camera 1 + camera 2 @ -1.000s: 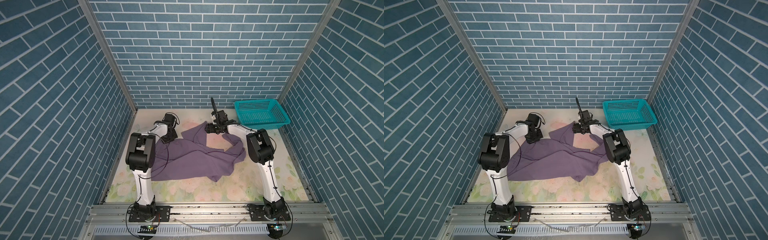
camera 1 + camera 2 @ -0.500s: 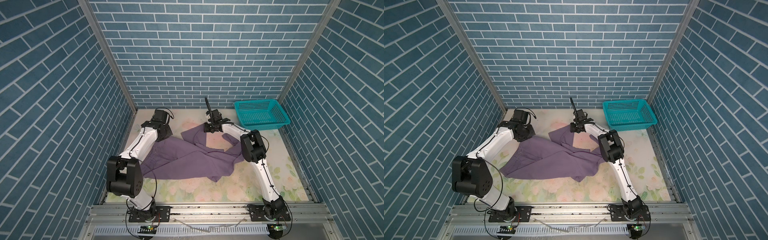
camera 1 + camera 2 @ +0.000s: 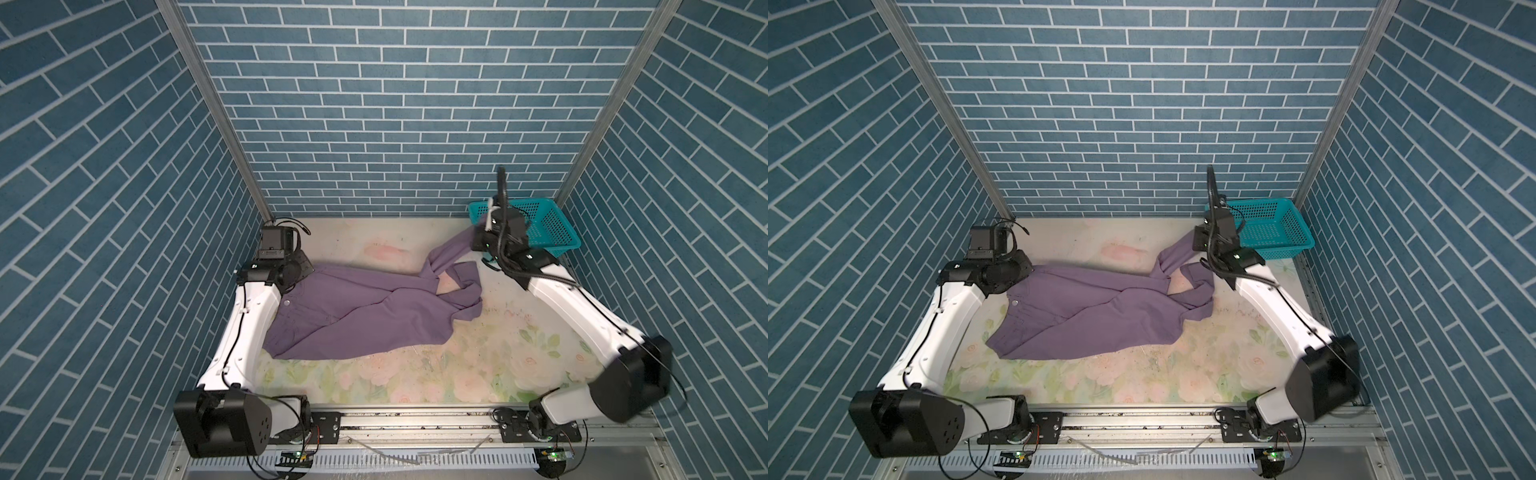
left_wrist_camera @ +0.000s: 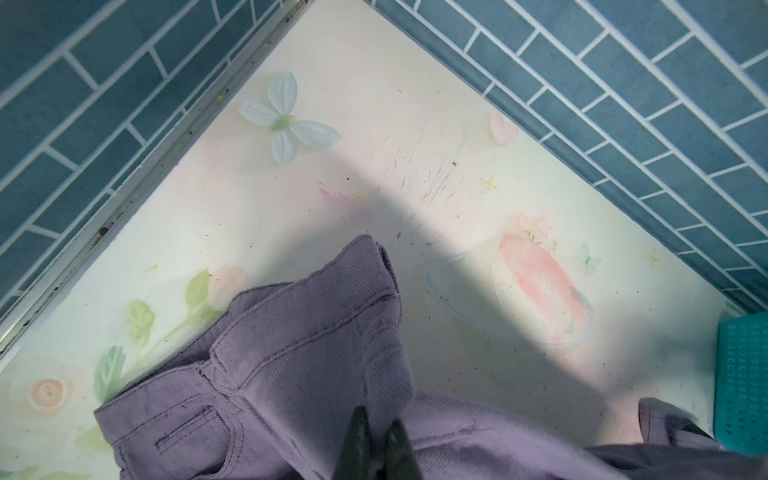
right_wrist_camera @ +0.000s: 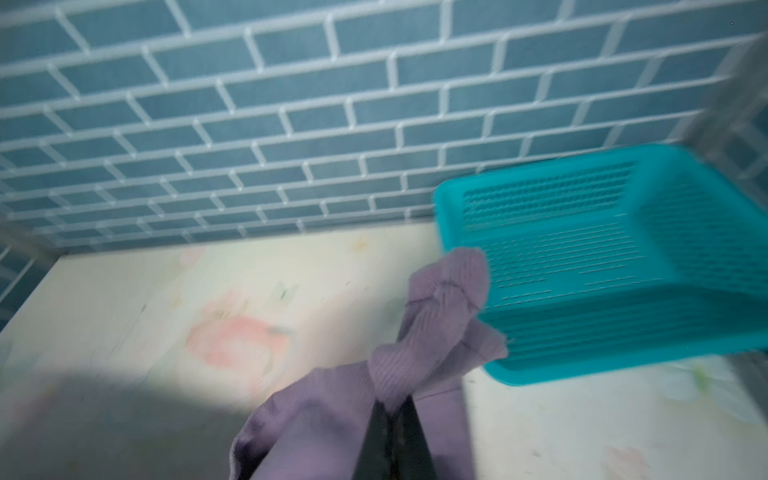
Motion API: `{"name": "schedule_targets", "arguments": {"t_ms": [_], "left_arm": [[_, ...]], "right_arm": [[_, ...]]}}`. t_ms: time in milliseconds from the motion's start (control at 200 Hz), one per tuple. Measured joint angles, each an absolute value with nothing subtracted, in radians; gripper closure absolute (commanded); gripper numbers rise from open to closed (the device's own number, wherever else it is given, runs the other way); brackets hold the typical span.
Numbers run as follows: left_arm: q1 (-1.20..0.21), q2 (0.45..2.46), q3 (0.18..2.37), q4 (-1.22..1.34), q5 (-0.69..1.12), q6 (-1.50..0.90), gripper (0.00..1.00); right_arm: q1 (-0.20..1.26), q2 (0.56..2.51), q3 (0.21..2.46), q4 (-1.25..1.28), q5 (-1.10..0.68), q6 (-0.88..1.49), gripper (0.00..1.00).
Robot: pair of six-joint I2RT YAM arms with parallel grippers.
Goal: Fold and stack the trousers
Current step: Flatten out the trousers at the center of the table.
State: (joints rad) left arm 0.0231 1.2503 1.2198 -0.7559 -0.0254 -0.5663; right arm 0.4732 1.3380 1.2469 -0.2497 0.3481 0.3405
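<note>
1. Soft purple trousers (image 3: 365, 316), fine ribbed weave, stitched pocket and waistband, lie crumpled across the floral-print desk (image 3: 415, 374).
2. At the waistband, left pincer (image 4: 378, 419) is clamped on the cloth.
3. At the far end, right pincer (image 5: 392, 409) pinches a bunched leg end, raised beside the rectangular teal plastic mesh basket (image 3: 557, 232).

Right wrist view motion-blurred, basket (image 5: 582, 328) mesh smeared, one end cut off by the frame edge, right hand (image 5: 392, 409) near the basket cropped to fingertips, trousers (image 5: 440, 316) fabric soft-edged, basket's near corner hidden behind the right arm in both top views
</note>
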Motion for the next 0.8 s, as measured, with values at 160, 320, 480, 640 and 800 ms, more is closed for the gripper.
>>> {"name": "schedule_targets", "arguments": {"t_ms": [160,320,480,640,800], "left_arm": [[0.033,1.223,1.198,-0.772,-0.023,-0.564,1.00],[0.035,1.218,1.195,-0.784,-0.019,-0.564,1.00],[0.045,1.195,1.201,-0.808,-0.026,-0.555,1.00],[0.086,1.204,1.242,-0.818,-0.027,-0.550,1.00],[0.103,1.254,1.300,-0.812,-0.023,-0.551,1.00]], "right_arm": [[0.466,1.007,1.069,-0.349,0.597,0.370,1.00],[0.454,0.729,0.998,-0.490,0.828,0.387,1.00],[0.445,0.575,0.997,-0.507,1.027,0.348,1.00],[0.429,0.635,0.997,-0.445,1.092,0.271,1.00],[0.377,0.820,1.000,-0.362,1.053,0.243,1.00]]}}
